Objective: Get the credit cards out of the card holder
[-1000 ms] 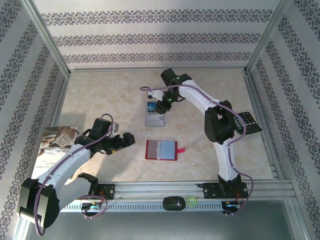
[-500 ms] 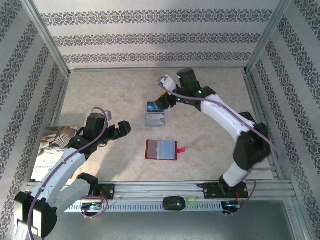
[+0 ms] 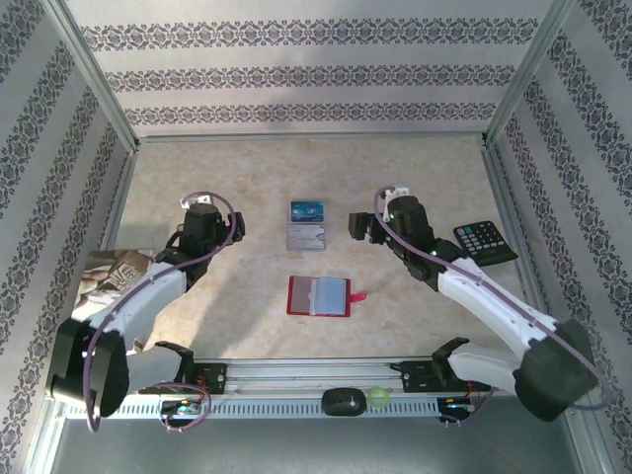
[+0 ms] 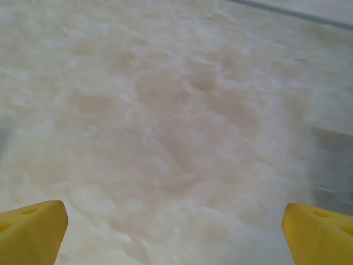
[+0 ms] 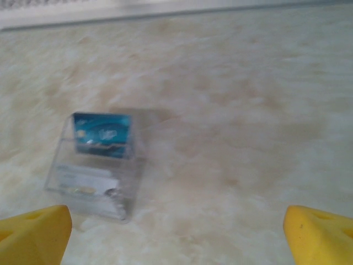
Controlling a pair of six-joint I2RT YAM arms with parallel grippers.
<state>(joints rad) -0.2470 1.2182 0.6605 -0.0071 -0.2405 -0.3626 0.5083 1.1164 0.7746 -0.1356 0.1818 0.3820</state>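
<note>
Credit cards (image 3: 307,233) stand in a clear holder just ahead of the right gripper (image 3: 356,228), fingers apart and empty; left gripper (image 4: 176,234) likewise. Red booklet (image 3: 318,295) lies open nearby, basewards. Extraction appears incomplete.

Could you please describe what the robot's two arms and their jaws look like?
Both the left arm and the right arm have smooth white link shells joined by bulky black joint housings. A thin purple cable runs along each arm and loops free near the wrist. The wrist cameras show the jaws as blunt, bright yellow wedges.
</note>
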